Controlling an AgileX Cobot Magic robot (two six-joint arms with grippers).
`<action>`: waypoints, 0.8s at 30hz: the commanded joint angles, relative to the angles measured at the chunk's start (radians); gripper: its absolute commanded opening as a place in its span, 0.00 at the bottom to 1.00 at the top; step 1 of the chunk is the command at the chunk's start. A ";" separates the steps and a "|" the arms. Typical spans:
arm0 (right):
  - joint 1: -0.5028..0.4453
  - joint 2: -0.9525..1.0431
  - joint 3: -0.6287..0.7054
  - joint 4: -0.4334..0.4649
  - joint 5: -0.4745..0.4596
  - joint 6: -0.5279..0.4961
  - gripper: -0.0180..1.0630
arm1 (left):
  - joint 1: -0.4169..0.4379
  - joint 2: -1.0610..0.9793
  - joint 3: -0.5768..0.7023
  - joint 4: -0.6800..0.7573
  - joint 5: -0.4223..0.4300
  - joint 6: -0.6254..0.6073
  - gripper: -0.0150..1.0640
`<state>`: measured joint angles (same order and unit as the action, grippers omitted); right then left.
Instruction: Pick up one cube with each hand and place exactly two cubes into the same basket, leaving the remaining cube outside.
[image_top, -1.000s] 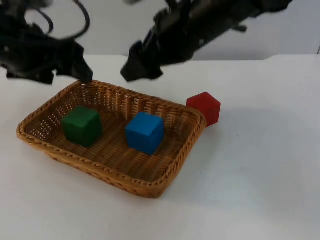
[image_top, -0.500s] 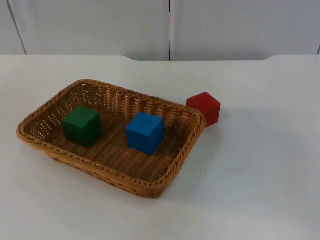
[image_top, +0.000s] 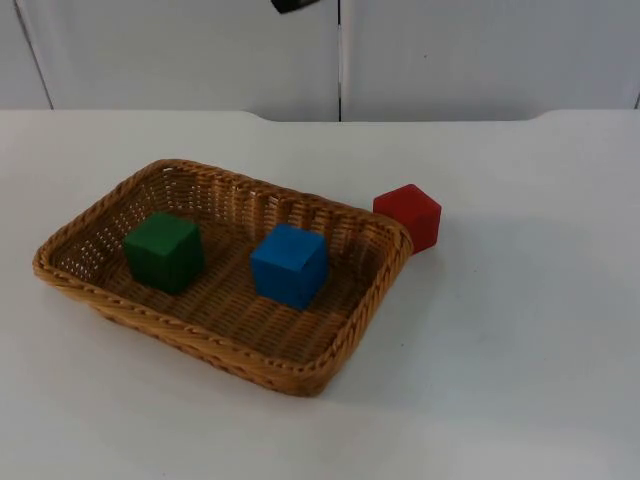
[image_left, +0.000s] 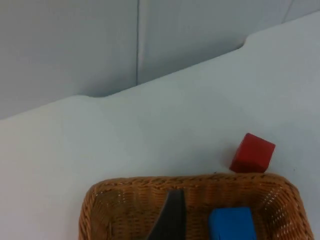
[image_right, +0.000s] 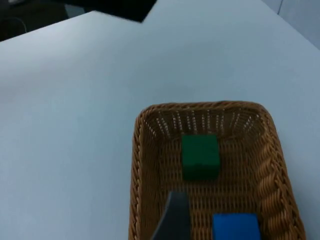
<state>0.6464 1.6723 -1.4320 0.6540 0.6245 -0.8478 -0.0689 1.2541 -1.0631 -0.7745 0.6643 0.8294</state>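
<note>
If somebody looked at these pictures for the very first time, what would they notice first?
Probably the brown woven wicker basket in the middle of the white table, with a green cube and a blue cube sitting apart inside it. Next comes the red cube, which rests on the table just outside the basket's far right corner.
</note>
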 joint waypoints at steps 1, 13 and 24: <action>0.003 -0.037 0.037 -0.002 -0.026 0.003 0.66 | -0.007 -0.025 0.011 0.005 0.005 -0.004 0.72; 0.003 -0.174 0.222 0.002 -0.076 0.003 0.66 | -0.007 -0.216 0.158 0.007 -0.003 -0.004 0.72; 0.003 -0.260 0.314 0.002 -0.104 0.032 0.66 | -0.007 -0.409 0.219 0.016 0.003 -0.055 0.72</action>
<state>0.6464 1.4281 -1.1235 0.6540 0.5270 -0.8215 -0.0689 0.8565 -0.8490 -0.7573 0.6685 0.7884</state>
